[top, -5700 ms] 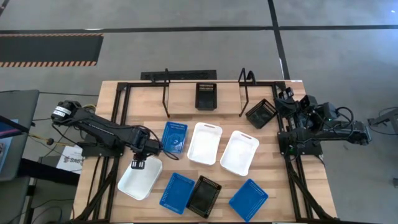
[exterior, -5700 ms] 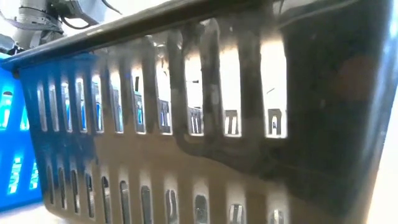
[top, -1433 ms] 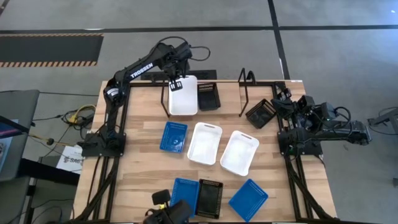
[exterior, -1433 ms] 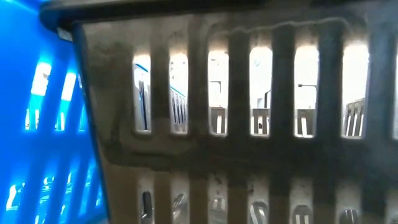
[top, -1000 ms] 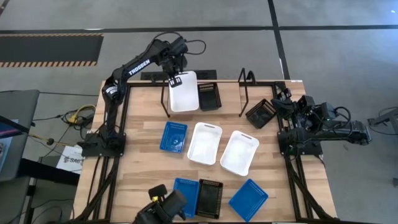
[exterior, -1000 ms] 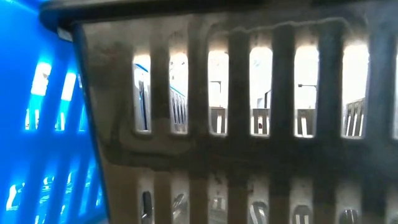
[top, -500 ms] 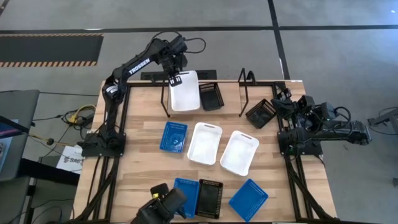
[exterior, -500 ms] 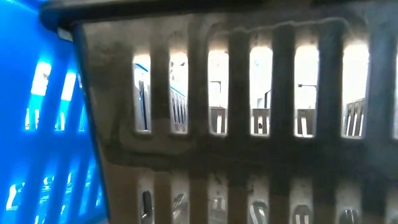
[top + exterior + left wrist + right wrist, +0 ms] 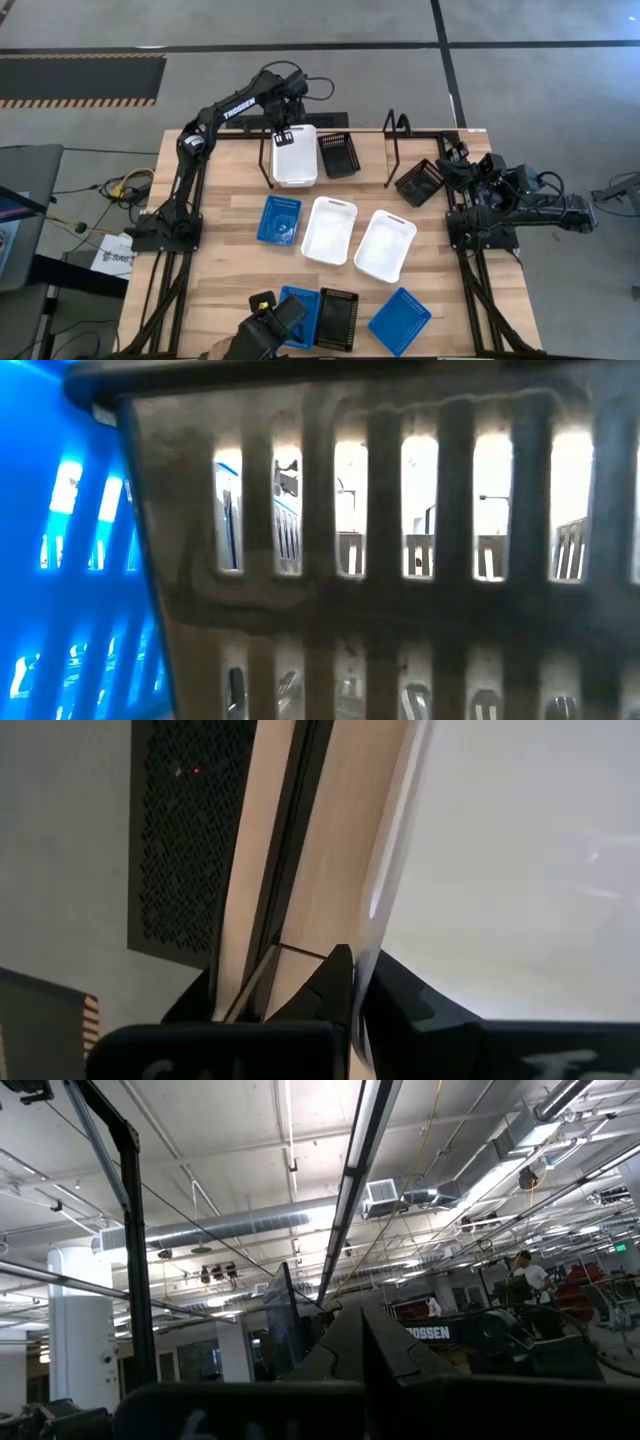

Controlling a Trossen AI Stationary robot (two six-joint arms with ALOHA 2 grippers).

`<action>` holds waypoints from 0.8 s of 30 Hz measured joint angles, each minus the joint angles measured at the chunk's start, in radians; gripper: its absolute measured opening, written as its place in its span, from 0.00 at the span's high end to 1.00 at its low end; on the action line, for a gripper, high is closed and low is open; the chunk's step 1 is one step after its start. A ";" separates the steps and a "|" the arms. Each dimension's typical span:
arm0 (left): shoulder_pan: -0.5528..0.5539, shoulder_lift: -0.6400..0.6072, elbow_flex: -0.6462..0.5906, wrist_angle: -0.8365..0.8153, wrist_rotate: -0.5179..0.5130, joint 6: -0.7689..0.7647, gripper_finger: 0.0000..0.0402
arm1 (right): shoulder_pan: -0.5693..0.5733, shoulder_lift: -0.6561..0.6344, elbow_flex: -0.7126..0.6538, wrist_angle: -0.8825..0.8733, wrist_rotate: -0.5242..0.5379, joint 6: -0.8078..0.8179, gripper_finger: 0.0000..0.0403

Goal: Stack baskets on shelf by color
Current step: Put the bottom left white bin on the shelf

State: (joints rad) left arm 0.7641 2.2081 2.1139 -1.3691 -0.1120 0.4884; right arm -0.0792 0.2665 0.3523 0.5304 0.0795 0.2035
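At desk's far edge, high view: white basket (image 9: 295, 156) in shelf (image 9: 268, 150), left claw (image 9: 282, 136) pinched shut on its rim. Left wrist view: thin rim, light, stiff, slippery; hold there. Right claw (image 9: 362, 1342) shut, empty.

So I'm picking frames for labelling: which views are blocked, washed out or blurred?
Low view: a black basket and a blue basket fill it, close and soft. Left wrist view: the white basket is overexposed and featureless. Right wrist view: mostly the ceiling. High view: clear.
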 joint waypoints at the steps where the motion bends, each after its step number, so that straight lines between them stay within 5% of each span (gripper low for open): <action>1: 0.002 0.003 0.000 0.002 0.000 0.005 1.00 | -0.001 0.000 0.000 0.000 0.000 0.000 0.99; 14: 0.007 0.003 0.006 0.041 -0.016 0.031 0.98 | -0.002 0.000 0.000 0.000 0.000 -0.001 0.99; 24: -0.008 0.003 0.006 0.038 -0.101 0.044 0.76 | -0.002 0.000 0.000 0.000 0.000 -0.001 0.99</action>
State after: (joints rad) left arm 0.7556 2.2116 2.1197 -1.3310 -0.2133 0.5324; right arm -0.0809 0.2668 0.3527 0.5304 0.0799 0.2022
